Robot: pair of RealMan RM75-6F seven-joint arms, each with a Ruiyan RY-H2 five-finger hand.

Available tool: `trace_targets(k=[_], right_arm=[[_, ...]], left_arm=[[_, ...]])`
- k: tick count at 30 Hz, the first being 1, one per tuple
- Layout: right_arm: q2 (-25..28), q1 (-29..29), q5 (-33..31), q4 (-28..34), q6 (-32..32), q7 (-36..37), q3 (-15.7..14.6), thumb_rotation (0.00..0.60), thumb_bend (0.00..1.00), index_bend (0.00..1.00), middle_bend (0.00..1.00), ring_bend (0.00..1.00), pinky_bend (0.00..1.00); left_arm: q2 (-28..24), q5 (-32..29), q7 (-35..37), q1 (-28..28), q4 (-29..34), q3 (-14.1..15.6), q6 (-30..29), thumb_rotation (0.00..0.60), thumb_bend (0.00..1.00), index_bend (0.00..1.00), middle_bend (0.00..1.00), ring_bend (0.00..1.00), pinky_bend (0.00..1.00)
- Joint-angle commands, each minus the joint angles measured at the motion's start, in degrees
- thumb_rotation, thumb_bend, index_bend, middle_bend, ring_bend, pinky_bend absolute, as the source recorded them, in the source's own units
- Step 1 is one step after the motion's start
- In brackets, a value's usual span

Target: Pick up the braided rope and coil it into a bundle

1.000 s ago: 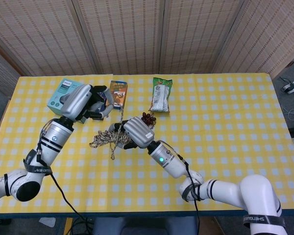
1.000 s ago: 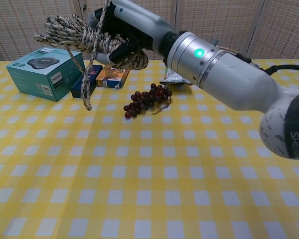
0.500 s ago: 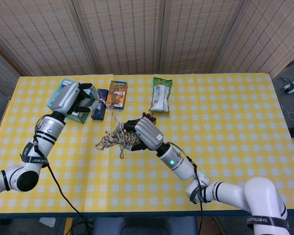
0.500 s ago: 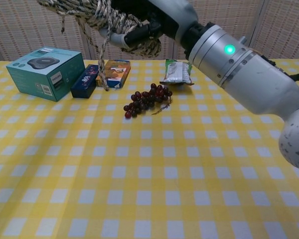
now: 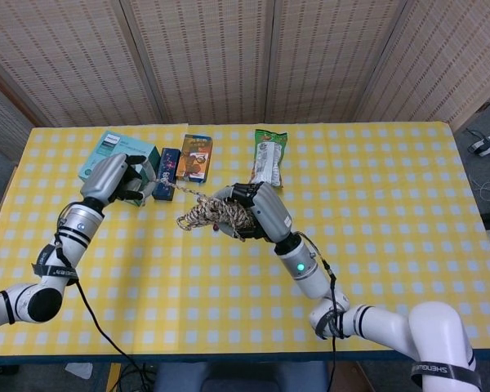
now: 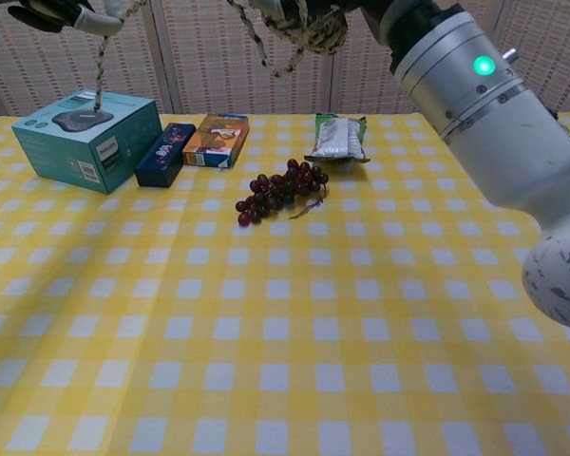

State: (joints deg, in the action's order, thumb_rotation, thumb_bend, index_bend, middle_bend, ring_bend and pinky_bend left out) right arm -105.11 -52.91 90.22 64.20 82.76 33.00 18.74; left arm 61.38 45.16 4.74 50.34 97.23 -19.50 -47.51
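Observation:
The braided rope (image 5: 215, 216) is mostly wound into a beige-and-dark bundle held up above the table. My right hand (image 5: 257, 214) grips that bundle from the right. One strand runs left from it to my left hand (image 5: 126, 181), which holds the rope's end over the teal box. In the chest view the bundle (image 6: 309, 24) sits at the top edge under my right hand (image 6: 361, 11), most of which is cut off. There my left hand (image 6: 62, 11) shows at the top left corner, with a loose rope tail (image 6: 100, 59) dangling from it.
On the yellow checked table (image 6: 285, 361) a teal box (image 6: 85, 138), a dark blue box (image 6: 164, 154), an orange packet (image 6: 217, 140) and a green snack bag (image 6: 337, 138) line the far side. A bunch of dark grapes (image 6: 280, 190) lies in front of them.
My right hand has lifted the bundle higher and to the right. My left hand has drawn away to the left and nearer, pulling a strand taut between the two hands.

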Motion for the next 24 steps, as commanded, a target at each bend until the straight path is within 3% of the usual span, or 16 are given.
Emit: trace_targets(k=[1, 24], right_arm=[[-0.1, 0.2, -1.0, -0.1, 0.4, 0.2, 1.1, 0.600, 0.32, 0.80, 0.64, 0.59, 0.74], [-4.4, -1.3, -11.9, -5.7, -1.7, -8.7, 9.3, 0.600, 0.35, 0.83, 0.66, 0.59, 0.74]], left_arm=[[0.1, 0.3, -0.2, -0.7, -0.2, 0.6, -0.3, 0.600, 0.40, 0.75, 1.00, 1.00, 1.00], [-4.3, 11.1, 2.2, -7.8, 5.0, 2.9, -3.9, 0.600, 0.41, 0.75, 1.00, 1.00, 1.00]])
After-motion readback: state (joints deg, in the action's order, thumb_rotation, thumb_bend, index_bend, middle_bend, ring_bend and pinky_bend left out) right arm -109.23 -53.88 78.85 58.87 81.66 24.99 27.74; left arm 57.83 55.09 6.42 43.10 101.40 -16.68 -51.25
